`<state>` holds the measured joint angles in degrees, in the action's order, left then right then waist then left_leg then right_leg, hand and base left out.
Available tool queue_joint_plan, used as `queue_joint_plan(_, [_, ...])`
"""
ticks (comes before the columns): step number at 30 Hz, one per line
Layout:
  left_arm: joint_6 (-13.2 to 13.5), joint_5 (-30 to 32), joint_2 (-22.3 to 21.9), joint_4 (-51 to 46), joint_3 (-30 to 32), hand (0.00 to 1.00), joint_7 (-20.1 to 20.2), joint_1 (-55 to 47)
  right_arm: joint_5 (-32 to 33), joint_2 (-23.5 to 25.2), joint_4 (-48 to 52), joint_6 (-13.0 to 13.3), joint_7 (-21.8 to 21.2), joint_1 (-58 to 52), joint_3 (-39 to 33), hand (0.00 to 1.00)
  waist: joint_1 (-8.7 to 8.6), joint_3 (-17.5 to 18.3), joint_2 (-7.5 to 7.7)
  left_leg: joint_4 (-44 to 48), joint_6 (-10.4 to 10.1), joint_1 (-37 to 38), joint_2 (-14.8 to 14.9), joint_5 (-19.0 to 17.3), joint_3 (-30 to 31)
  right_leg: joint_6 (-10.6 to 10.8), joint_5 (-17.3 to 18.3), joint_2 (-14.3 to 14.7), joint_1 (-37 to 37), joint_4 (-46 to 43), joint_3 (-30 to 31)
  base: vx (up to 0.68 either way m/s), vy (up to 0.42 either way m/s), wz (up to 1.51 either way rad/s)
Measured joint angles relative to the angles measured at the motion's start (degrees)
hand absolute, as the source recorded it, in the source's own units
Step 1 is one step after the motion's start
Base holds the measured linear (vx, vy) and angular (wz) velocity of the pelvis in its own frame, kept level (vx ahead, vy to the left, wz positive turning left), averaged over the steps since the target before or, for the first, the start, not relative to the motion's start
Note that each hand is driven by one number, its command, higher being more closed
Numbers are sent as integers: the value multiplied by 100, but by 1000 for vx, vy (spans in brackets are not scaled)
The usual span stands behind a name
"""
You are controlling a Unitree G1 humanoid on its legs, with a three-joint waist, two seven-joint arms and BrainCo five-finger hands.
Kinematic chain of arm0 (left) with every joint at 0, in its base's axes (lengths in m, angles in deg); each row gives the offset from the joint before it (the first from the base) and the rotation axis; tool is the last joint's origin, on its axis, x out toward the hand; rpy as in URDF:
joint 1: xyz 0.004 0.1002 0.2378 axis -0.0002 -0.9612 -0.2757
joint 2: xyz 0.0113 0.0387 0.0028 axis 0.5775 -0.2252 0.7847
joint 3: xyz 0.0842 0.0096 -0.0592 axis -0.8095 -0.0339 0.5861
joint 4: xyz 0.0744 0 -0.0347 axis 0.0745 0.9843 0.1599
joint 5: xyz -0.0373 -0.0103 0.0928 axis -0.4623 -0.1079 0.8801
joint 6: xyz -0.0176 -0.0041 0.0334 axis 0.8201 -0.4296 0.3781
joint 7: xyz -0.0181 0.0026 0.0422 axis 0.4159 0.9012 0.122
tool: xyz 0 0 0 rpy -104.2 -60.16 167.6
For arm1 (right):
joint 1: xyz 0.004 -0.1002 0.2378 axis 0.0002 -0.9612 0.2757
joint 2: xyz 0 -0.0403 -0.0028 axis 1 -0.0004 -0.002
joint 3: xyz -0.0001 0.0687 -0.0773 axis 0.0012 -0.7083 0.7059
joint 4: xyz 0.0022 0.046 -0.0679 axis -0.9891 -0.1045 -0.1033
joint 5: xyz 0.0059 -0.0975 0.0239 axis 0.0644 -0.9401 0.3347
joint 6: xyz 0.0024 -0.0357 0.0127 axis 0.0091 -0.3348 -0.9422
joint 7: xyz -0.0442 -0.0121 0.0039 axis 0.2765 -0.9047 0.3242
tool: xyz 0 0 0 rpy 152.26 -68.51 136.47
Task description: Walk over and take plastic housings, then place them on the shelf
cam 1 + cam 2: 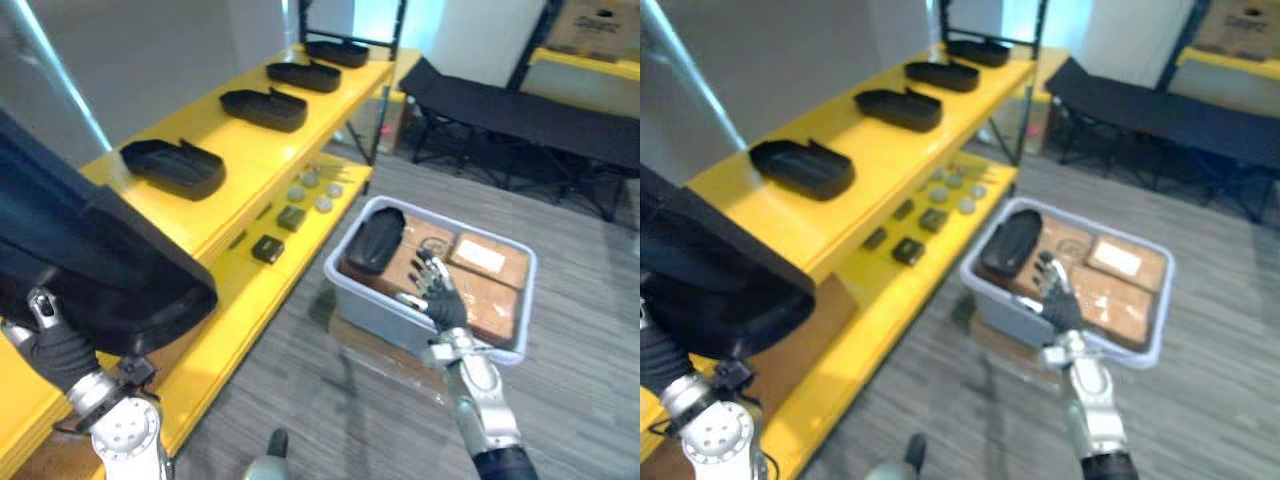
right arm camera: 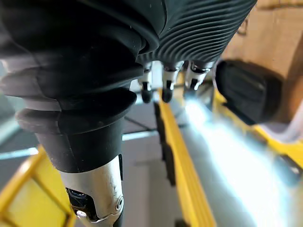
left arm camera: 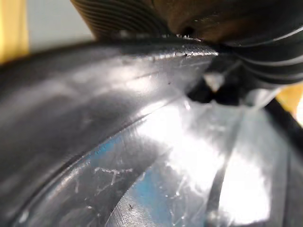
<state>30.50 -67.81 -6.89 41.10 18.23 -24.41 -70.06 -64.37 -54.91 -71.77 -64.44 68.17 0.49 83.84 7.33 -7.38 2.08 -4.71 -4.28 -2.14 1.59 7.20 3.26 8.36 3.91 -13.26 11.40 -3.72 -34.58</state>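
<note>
Grey wood-look plank floor (image 1: 600, 330), workshop room, black folding cot (image 1: 520, 115) at the back.

Left eye view:
- Yellow shelf (image 1: 250, 150): row of four black plastic housings (image 1: 172, 166) on the top tier, small dark parts (image 1: 267, 248) on the tier below.
- Grey bin (image 1: 380, 310) on the floor: cardboard boxes (image 1: 490, 262), with one spare housing (image 1: 375, 240) lying on them.
- Large housing (image 1: 90, 260) close to the camera, above the left robot hand (image 1: 60, 350), which holds it.
- Right robot hand (image 1: 440, 295) spread open over the bin's near rim, holding nothing.

Left wrist view: glossy black shell surface (image 3: 118, 118). Likely light, stiff and slippery; best taken by the rim.

Right wrist view: fingers (image 2: 165, 92) straight, spare housing beyond. The bin wall and boxes crowd any reach.
</note>
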Motion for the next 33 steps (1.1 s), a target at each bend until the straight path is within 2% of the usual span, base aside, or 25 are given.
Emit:
queue_joint_plan(3, [7,-20,5,0,12,100,23,-49,-74,2,14,7,32,13,0,0,-5,1,3,-29,112,22,-145,-63,44,-68,99,-178,56,-207,-74,18,52,25])
queue_joint_plan(6, [117,-36,31,-8,0,100,187,-19,-142,26,13,34,165,-33,-1,0,-82,-4,-3,-30,136,21,-217,-98,-43,-174,180,-348,34,-557,-64,19,50,38])
queue_joint_plan(8, [124,-221,290,34,-176,100,422,110,-240,52,49,96,346,-173,-33,0,-206,-5,6,-28,179,9,-270,-76,237,-179,176,-396,-79,-1047,625,53,54,66])
queue_joint_plan(11, [197,-239,741,325,-520,100,519,597,-357,79,246,165,451,-431,-244,0,-274,-6,56,-22,284,-20,-337,15,605,-181,178,-385,-290,-1717,1431,101,-19,76])
queue_joint_plan(12, [214,-239,760,359,-552,100,516,649,-357,81,266,172,455,-431,-256,0,-319,1,63,-11,288,-30,-357,29,671,-190,185,-389,-312,-1803,1466,92,-46,60])
queue_joint_plan(14, [235,-239,772,377,-637,100,492,787,-358,108,274,193,396,-391,-344,0,-356,33,148,8,258,-167,-406,167,740,-475,405,-388,-332,-1700,1463,88,-61,32])
queue_joint_plan(15, [231,-239,766,377,-636,100,493,796,-363,100,273,199,381,-371,-363,0,-348,39,160,9,251,-218,-420,209,723,-488,425,-376,-311,-1568,1462,63,-93,9])
queue_joint_plan(20, [153,-188,660,377,-695,100,496,739,-361,90,239,203,377,-101,-440,0,-296,-22,78,10,196,-293,-252,349,397,-416,449,-102,-2,-662,1457,-21,-100,-15])
queue_joint_plan(22, [146,-188,644,377,-724,100,504,659,-351,75,307,213,382,-65,-456,0,-326,-79,48,9,118,-299,-185,395,363,-242,603,-17,54,-544,1457,-126,-106,-17])
queue_joint_plan(23, [147,-187,614,377,-787,100,506,630,-337,67,331,214,380,-83,-473,0,-348,-148,41,7,62,-308,-173,430,337,-154,822,-12,70,-530,1463,-193,-128,-4])
queue_joint_plan(24, [147,-186,570,380,-837,100,510,615,-296,62,347,214,370,-118,-475,0,-349,-212,3,6,42,-313,-148,433,319,23,968,1,76,-529,1470,-268,-149,4])
queue_joint_plan(26, [154,-144,353,370,-918,100,535,543,-117,52,352,214,331,-265,-525,0,-442,-339,-216,6,9,-306,50,419,145,-31,1014,147,71,-634,1408,-235,-98,20])
queue_joint_plan(28, [171,-134,266,357,-907,100,532,357,-103,59,364,214,228,-435,-575,0,-493,-337,-300,31,24,-333,195,399,-93,-75,1014,186,69,-651,1376,-141,-42,17])
queue_joint_plan(31, [242,-126,228,195,-898,100,516,187,-78,88,417,226,147,-486,-568,0,-486,-285,-385,390,37,-507,178,374,-147,-74,1015,196,78,-665,1330,-16,-1,1])
queue_joint_plan(33, [311,-60,228,69,-889,100,514,166,-74,186,435,296,135,-486,-548,0,-445,-320,-322,430,43,-512,128,360,-232,-63,1021,116,76,-671,1344,31,22,-3])
